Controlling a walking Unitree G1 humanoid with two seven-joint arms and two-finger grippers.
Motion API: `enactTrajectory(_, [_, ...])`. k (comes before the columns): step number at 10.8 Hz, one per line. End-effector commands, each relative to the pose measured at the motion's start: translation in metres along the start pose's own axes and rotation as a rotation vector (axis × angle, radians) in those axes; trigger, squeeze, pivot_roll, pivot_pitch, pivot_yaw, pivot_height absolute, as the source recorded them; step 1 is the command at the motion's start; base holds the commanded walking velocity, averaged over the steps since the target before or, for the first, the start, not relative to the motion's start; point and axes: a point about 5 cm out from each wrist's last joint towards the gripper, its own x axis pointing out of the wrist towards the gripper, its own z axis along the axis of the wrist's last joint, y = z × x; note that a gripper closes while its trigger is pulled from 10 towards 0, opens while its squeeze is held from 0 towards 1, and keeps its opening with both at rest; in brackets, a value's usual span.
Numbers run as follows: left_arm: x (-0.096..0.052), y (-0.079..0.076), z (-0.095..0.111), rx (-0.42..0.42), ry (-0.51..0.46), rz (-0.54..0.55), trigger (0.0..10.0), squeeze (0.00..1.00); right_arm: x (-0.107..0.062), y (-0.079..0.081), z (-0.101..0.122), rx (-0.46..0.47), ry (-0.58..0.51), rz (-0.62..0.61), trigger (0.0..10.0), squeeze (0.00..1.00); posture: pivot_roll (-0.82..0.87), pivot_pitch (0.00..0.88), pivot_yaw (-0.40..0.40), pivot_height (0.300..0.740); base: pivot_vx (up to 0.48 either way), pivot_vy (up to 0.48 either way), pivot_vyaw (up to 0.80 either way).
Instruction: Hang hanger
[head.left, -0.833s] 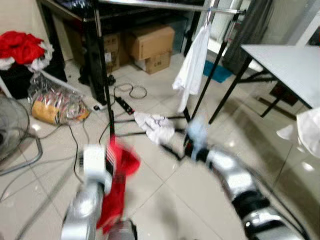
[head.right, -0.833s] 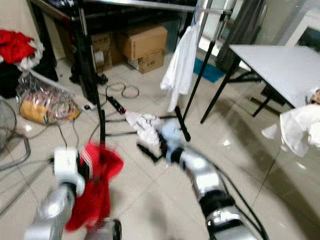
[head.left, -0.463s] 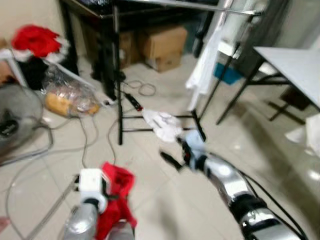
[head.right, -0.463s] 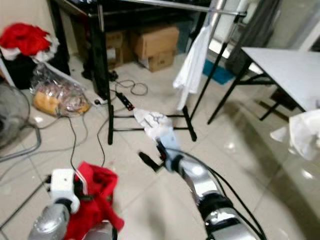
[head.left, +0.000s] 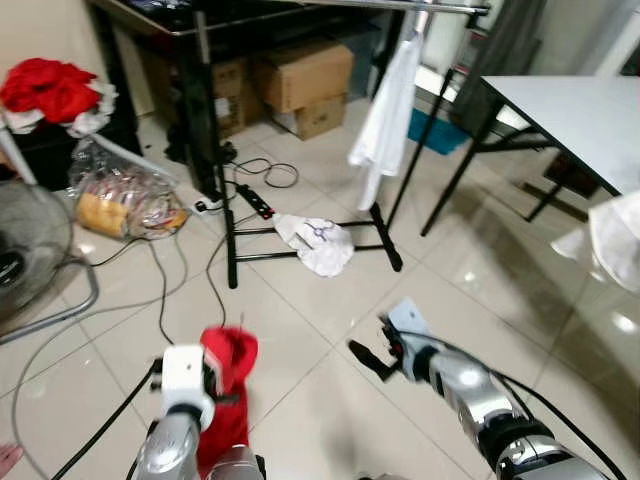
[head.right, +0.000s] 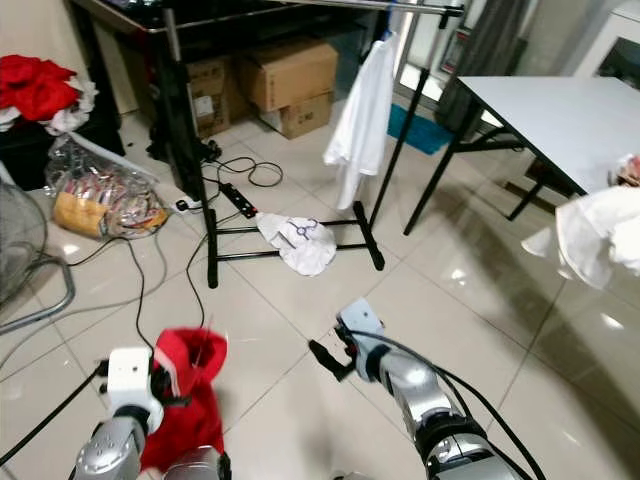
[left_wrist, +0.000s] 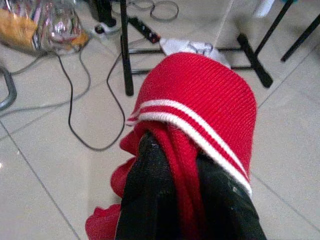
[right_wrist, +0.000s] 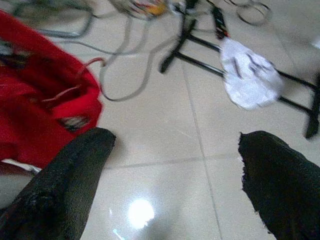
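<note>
My left gripper (left_wrist: 172, 150) is shut on a red knitted garment (left_wrist: 200, 95) with white stripes, held low at my left over the floor (head.left: 225, 365). A thin red wire hook (right_wrist: 82, 70) sticks out of the garment. My right gripper (head.left: 372, 356) hovers low over the tiles to the right of the garment, open, with nothing between its black fingers (right_wrist: 75, 165). Ahead stands a black clothes rack (head.left: 230, 200) with a metal rail (head.left: 400, 6). A white shirt (head.left: 385, 110) hangs from that rail.
A white cloth (head.left: 320, 242) lies on the rack's foot bars. Cables and a power strip (head.left: 255, 205) trail across the tiles. A fan (head.left: 25, 260), a plastic bag (head.left: 125, 205), cardboard boxes (head.left: 300, 75) and a red clothes pile (head.left: 50, 85) stand left and behind. A grey table (head.left: 570, 100) stands right.
The whole view has shifted and sharpened, so the camera moved. My right gripper now sits lower and farther back from the rack's foot. The left gripper still holds the red garment.
</note>
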Motion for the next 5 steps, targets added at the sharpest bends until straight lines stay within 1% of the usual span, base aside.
enactTrajectory(1, [0.004, -0.002, 0.001, 0.006, -0.009, 0.001, 10.0, 0.0, -0.002, -0.011, 0.002, -0.024, 0.004, -0.079, 10.0, 0.0, 0.12, 0.038, -0.079, 0.74, 0.0, 0.0, 0.0])
enactTrajectory(2, [0.005, -0.003, -0.01, 0.026, 0.044, 0.003, 10.0, 0.0, -0.002, -0.015, 0.001, -0.005, 0.027, -0.137, 10.0, 0.0, 0.12, 0.038, -0.079, 0.74, 0.0, 0.0, 0.0])
enactTrajectory(3, [0.005, -0.004, -0.016, 0.023, 0.076, 0.002, 10.0, 0.0, -0.003, -0.018, -0.003, 0.034, 0.053, -0.182, 10.0, 0.0, 0.12, 0.038, -0.079, 0.74, 0.0, 0.0, 0.0])
enactTrajectory(4, [0.005, -0.005, -0.021, 0.034, 0.105, -0.001, 10.0, 0.0, -0.006, -0.021, -0.014, 0.094, 0.122, -0.236, 10.0, 0.0, 0.11, 0.034, -0.077, 0.74, 0.0, 0.0, 0.0])
enactTrajectory(5, [0.004, -0.005, -0.025, 0.046, 0.124, -0.001, 10.0, 0.0, -0.009, -0.018, -0.024, 0.109, 0.179, -0.234, 10.0, 0.0, 0.12, 0.033, -0.078, 0.74, 0.0, 0.0, 0.0])
